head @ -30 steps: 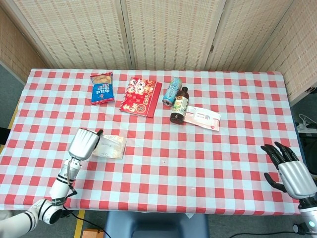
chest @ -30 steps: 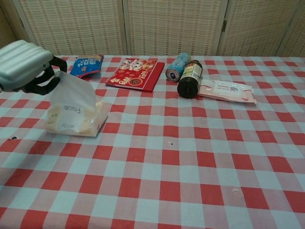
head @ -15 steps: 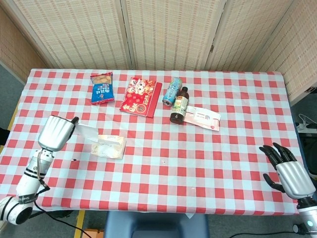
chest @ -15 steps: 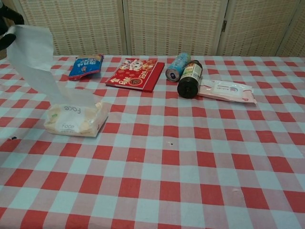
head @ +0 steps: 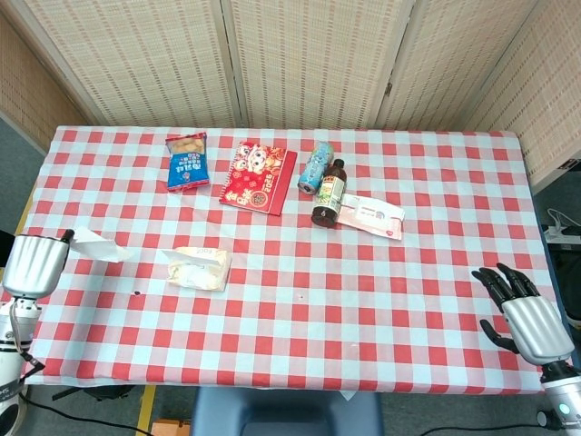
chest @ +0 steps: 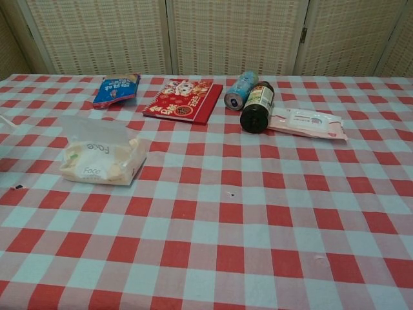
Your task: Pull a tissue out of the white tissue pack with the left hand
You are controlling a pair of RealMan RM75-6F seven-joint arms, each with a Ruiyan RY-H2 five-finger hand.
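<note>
The white tissue pack (head: pixel 197 268) lies on the left part of the checked table (head: pixel 363 291), with a fresh tissue standing out of its top (chest: pixel 95 126). My left hand (head: pixel 33 263) hangs at the table's left edge, well left of the pack. It pinches a pulled-out white tissue (head: pixel 96 244) that trails toward the pack but is free of it. My right hand (head: pixel 526 313) hovers off the table's right front corner, fingers spread, holding nothing. The chest view shows the pack (chest: pixel 102 161) but neither hand.
Along the far side lie a blue snack bag (head: pixel 186 162), a red booklet (head: pixel 258 177), a tipped blue can (head: pixel 314 166), a dark bottle (head: pixel 329 194) and a pink wet-wipe pack (head: pixel 372 215). A woven screen stands behind the table.
My left hand moved left and away from the pack, drawing the tissue fully out; it has left the chest view. Another tissue now stands out of the pack. The right hand barely shifted.
</note>
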